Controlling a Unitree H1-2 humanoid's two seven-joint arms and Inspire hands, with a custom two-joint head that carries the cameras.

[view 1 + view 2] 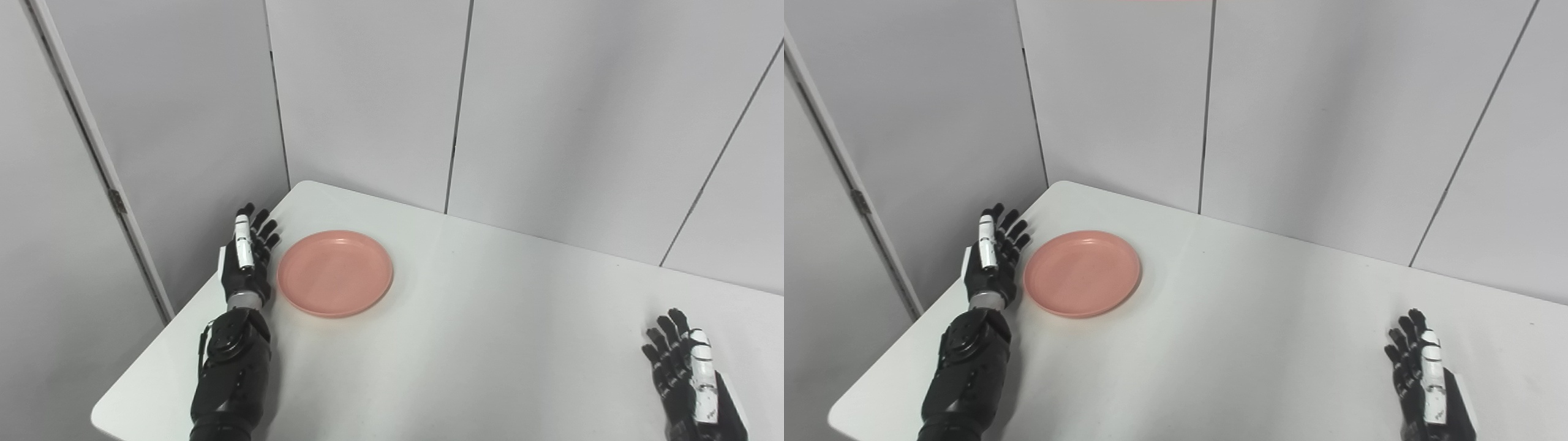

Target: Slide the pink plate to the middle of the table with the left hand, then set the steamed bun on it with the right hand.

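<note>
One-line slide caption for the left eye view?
Open left hand beside the round pink plastic plate on the white table; right hand open, waiting.

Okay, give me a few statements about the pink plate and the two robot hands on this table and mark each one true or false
1. The pink plate is empty. True.
2. The left robot hand is holding the plate off the table. False: the plate lies flat on the table, and the hand is beside its left edge with fingers extended, gripping nothing.
3. The right robot hand is open near the table's right side. True.
4. A steamed bun sits on the plate. False: no bun shows in either view.
5. The plate is in the middle of the table. False: it lies toward the left side, near the far left corner.
</note>
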